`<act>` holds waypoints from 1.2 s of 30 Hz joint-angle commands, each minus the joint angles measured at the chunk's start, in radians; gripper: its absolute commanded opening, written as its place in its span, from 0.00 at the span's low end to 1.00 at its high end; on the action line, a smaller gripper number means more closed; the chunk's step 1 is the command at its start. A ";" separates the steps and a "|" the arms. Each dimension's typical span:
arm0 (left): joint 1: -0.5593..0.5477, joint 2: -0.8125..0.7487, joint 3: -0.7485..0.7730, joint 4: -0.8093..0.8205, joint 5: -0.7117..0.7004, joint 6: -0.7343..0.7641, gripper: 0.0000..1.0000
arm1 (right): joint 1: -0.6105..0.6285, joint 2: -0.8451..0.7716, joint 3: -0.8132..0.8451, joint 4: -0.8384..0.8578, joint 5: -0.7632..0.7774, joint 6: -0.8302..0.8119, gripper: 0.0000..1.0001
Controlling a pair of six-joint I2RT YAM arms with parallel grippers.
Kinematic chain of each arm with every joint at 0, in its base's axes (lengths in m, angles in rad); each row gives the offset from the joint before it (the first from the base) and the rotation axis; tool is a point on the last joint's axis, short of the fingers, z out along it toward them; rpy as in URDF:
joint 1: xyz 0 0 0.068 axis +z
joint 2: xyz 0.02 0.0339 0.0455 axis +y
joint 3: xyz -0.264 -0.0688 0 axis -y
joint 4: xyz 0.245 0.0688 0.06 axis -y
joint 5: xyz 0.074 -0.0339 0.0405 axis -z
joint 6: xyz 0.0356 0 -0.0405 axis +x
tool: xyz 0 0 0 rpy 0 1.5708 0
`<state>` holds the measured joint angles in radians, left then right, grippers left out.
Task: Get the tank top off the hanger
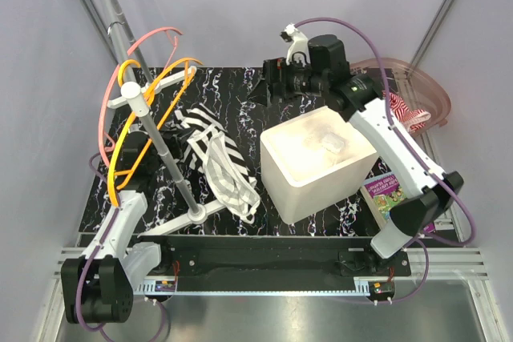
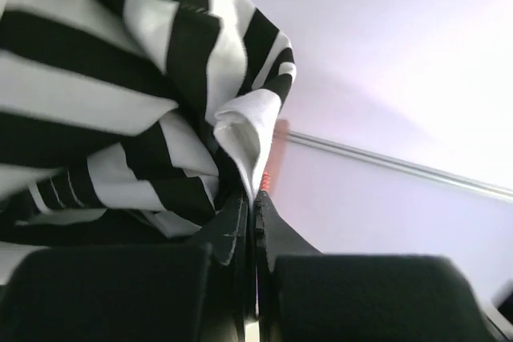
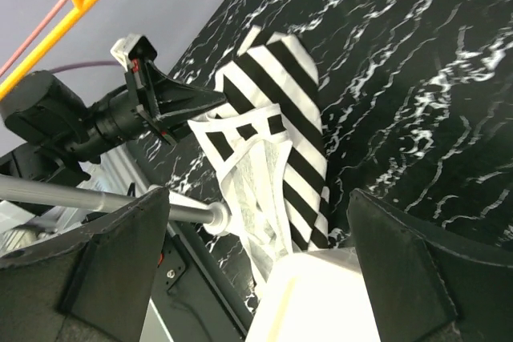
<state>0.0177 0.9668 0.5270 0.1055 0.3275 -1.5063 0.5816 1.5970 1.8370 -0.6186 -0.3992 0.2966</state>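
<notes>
The black-and-white striped tank top (image 1: 218, 158) hangs from my left gripper over the black marble table (image 1: 232, 90), beside the stand's pole. It also shows in the right wrist view (image 3: 280, 118) and fills about the left half of the left wrist view (image 2: 120, 94). My left gripper (image 1: 181, 144) is shut on a white-edged fold of it (image 2: 244, 138), and also shows from the side in the right wrist view (image 3: 218, 102). An orange hanger (image 1: 152, 90) and a pink hanger (image 1: 132, 46) hang on the stand, apart from the top. My right gripper (image 1: 276, 78) is open and empty, high over the table's far side (image 3: 256, 206).
A grey stand (image 1: 164, 150) with its base (image 1: 196, 215) rises at the left. A white box (image 1: 317, 162) sits mid-right, just under my right gripper's view (image 3: 321, 302). A pink tub (image 1: 421, 90) is at the far right and a colourful book (image 1: 386, 194) lies near the right arm.
</notes>
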 commanded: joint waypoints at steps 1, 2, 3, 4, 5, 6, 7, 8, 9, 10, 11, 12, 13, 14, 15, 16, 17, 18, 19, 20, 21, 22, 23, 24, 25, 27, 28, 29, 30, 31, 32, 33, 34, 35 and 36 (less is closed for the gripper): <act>-0.005 -0.068 0.024 0.120 0.091 -0.089 0.00 | 0.017 0.089 0.090 -0.029 -0.165 -0.014 1.00; -0.005 -0.076 0.022 0.122 0.096 -0.106 0.00 | 0.023 0.104 0.097 -0.029 -0.170 -0.025 1.00; -0.004 -0.083 0.019 0.134 0.108 -0.115 0.00 | 0.030 0.116 0.105 -0.035 -0.171 -0.049 1.00; -0.005 -0.095 0.013 0.141 0.113 -0.124 0.00 | 0.056 0.141 0.120 -0.043 -0.173 -0.065 1.00; -0.005 -0.102 0.011 0.146 0.117 -0.143 0.00 | 0.070 0.153 0.126 -0.044 -0.173 -0.077 1.00; -0.005 -0.106 0.013 0.157 0.125 -0.150 0.00 | 0.087 0.164 0.131 -0.049 -0.173 -0.102 1.00; -0.005 -0.112 0.011 0.164 0.131 -0.158 0.00 | 0.116 0.185 0.140 -0.052 -0.170 -0.112 1.00; -0.005 -0.120 0.016 0.166 0.134 -0.166 0.00 | 0.135 0.193 0.140 -0.050 -0.162 -0.125 1.00; -0.005 -0.125 0.019 0.163 0.142 -0.166 0.00 | 0.150 0.204 0.142 -0.052 -0.149 -0.149 1.00; -0.007 -0.128 0.030 0.161 0.146 -0.167 0.00 | 0.167 0.224 0.145 -0.050 -0.124 -0.163 1.00; -0.005 -0.134 0.034 0.151 0.151 -0.167 0.00 | 0.194 0.233 0.148 -0.052 -0.116 -0.190 1.00; -0.005 -0.138 0.044 0.145 0.156 -0.169 0.00 | 0.208 0.244 0.151 -0.050 -0.106 -0.204 0.99; -0.007 -0.145 0.047 0.137 0.157 -0.170 0.00 | 0.222 0.259 0.151 -0.040 -0.081 -0.215 1.00; -0.005 -0.155 0.047 0.131 0.163 -0.175 0.00 | 0.239 0.265 0.145 -0.027 -0.070 -0.227 1.00; -0.007 -0.161 0.044 0.128 0.165 -0.180 0.00 | 0.245 0.268 0.136 -0.011 -0.046 -0.228 1.00; -0.007 -0.168 0.044 0.125 0.168 -0.190 0.00 | 0.247 0.267 0.105 0.037 -0.033 -0.225 1.00; -0.007 -0.172 0.041 0.120 0.177 -0.193 0.00 | 0.251 0.262 0.082 0.077 -0.026 -0.214 1.00; -0.007 -0.184 0.039 0.117 0.179 -0.198 0.00 | 0.253 0.242 0.018 0.171 -0.006 -0.208 1.00; -0.007 -0.189 0.041 0.108 0.183 -0.201 0.00 | 0.253 0.230 -0.020 0.230 0.006 -0.194 1.00; -0.005 -0.195 0.041 0.103 0.189 -0.203 0.00 | 0.257 0.218 -0.060 0.287 0.017 -0.191 1.00; -0.009 -0.203 0.042 0.099 0.194 -0.203 0.00 | 0.259 0.192 -0.141 0.398 0.017 -0.189 1.00; -0.005 -0.204 0.044 0.091 0.200 -0.204 0.00 | 0.264 0.181 -0.180 0.454 0.022 -0.188 1.00; -0.005 -0.206 0.044 0.086 0.212 -0.206 0.00 | 0.274 0.172 -0.217 0.505 0.032 -0.188 1.00; -0.007 -0.208 0.044 0.086 0.220 -0.207 0.00 | 0.279 0.161 -0.266 0.578 0.034 -0.189 1.00; -0.007 -0.209 0.045 0.086 0.225 -0.209 0.00 | 0.284 0.156 -0.287 0.606 0.033 -0.186 1.00; -0.007 -0.214 0.045 0.085 0.238 -0.215 0.00 | 0.296 0.144 -0.338 0.699 0.028 -0.180 1.00; -0.007 -0.218 0.045 0.082 0.242 -0.218 0.00 | 0.302 0.143 -0.350 0.721 0.030 -0.183 1.00; -0.009 -0.220 0.047 0.080 0.251 -0.222 0.00 | 0.311 0.141 -0.361 0.737 0.036 -0.188 1.00; -0.009 -0.221 0.048 0.080 0.257 -0.224 0.00 | 0.322 0.142 -0.370 0.755 0.061 -0.191 1.00; -0.009 -0.223 0.048 0.079 0.260 -0.223 0.00 | 0.327 0.146 -0.375 0.764 0.071 -0.185 1.00; -0.010 -0.224 0.050 0.077 0.268 -0.221 0.00 | 0.327 0.149 -0.378 0.776 0.074 -0.177 1.00; -0.013 -0.226 0.050 0.076 0.269 -0.221 0.00 | 0.325 0.153 -0.384 0.796 0.071 -0.168 1.00; -0.013 -0.226 0.050 0.069 0.274 -0.223 0.00 | 0.330 0.152 -0.389 0.810 0.069 -0.154 1.00; -0.013 -0.229 0.047 0.066 0.278 -0.221 0.00 | 0.331 0.147 -0.398 0.829 0.068 -0.149 1.00; -0.013 -0.231 0.047 0.063 0.280 -0.221 0.00 | 0.336 0.135 -0.419 0.871 0.069 -0.148 1.00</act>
<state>0.0116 0.7609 0.5289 0.1493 0.5415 -1.7123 0.9028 1.8133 1.4479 0.0475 -0.3561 0.1249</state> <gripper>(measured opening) 0.024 0.994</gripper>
